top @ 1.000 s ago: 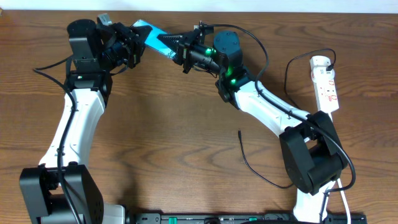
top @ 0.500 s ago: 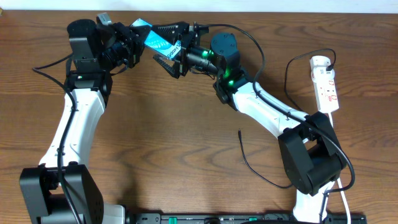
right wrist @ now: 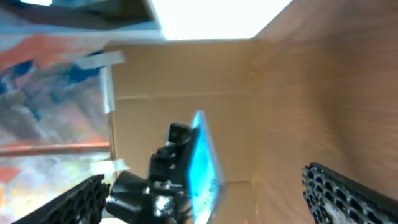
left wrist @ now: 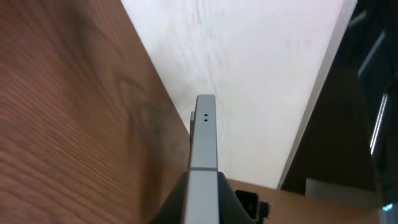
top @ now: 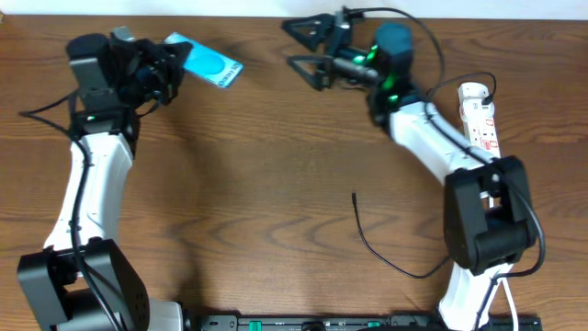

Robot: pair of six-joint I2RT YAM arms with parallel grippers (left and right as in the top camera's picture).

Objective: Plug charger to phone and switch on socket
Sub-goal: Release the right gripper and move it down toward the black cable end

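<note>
Brown wooden tabletop (top: 257, 184) fills the overhead view. At its far left the left gripper (top: 167, 64) is clamped on one end of the phone (top: 209, 62), whose teal screen faces up and points toward the right gripper (top: 308, 44). That gripper's jaws stand spread wide with nothing between them, well apart from the phone. The charger (top: 369, 244) lies loose near the front, its tip free; the socket (top: 480, 119) sits by the right edge.

My right claw (top: 296, 43) has let go of the teal-blue rectangular smartphone (top: 209, 62), spread its jaws wide and drawn well away from it to the right. My left claw (top: 175, 57), now gripping the smartphone alone, has swung it off leftward.
</note>
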